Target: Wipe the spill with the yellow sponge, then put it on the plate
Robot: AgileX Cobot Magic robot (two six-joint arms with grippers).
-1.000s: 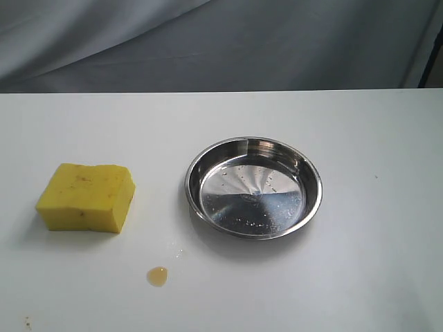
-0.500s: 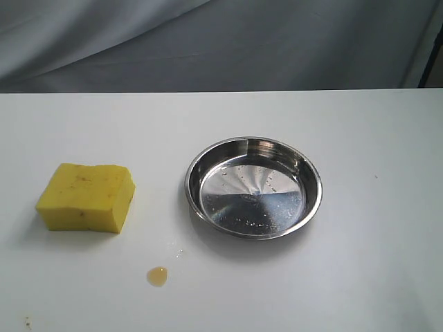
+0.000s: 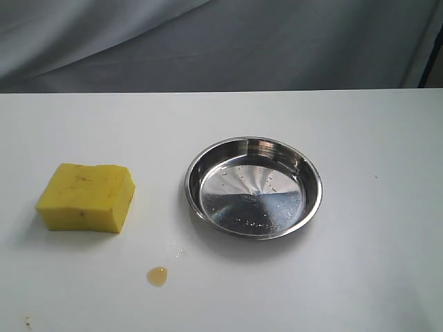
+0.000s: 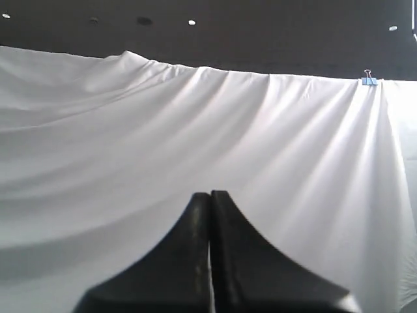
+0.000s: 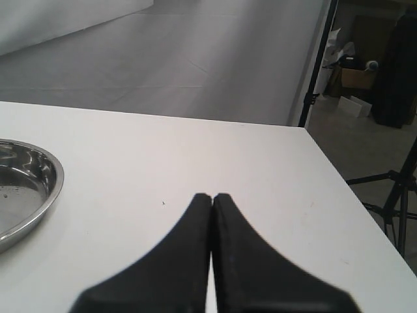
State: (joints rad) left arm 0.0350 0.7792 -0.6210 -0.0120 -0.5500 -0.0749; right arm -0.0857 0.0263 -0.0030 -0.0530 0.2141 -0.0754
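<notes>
Claws: your left gripper and right gripper are both pressed together, empty | thick yellow foam sponge sits on the white table, apart from the round shiny steel plate | small amber spill unwiped, near both | your wipe and placing both remain

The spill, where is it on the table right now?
In the exterior view the spill lies on the table, low and left of centre, below the gap between the yellow sponge and the plate, touching neither.
</notes>
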